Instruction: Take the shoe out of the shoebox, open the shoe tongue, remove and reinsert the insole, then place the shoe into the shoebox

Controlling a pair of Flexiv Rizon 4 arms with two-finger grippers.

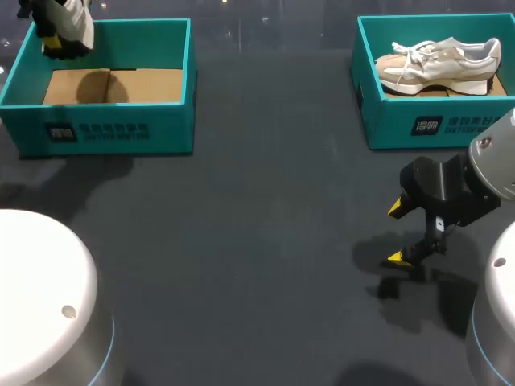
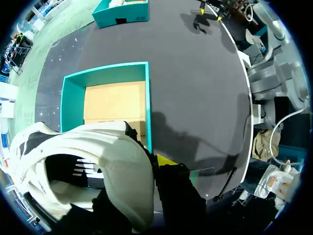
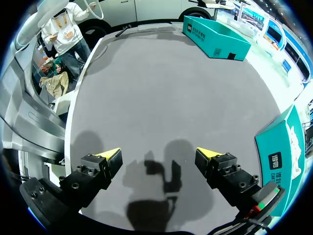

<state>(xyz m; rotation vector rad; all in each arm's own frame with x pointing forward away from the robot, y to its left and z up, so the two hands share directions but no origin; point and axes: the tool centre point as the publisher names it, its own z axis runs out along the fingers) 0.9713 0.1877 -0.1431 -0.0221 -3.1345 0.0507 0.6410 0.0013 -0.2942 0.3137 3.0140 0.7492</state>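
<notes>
Dark surface (image 1: 257, 241). Left shoebox (image 1: 105, 133): teal, cardboard floor bare. Right shoebox (image 1: 418, 125): second shoe (image 1: 438, 66) lying inside. White shoe (image 2: 112, 161) above left shoebox's far-left corner, grasped by left hand (image 1: 55, 40). Right hand (image 3: 158, 152) released, well above surface near right shoebox.
</notes>
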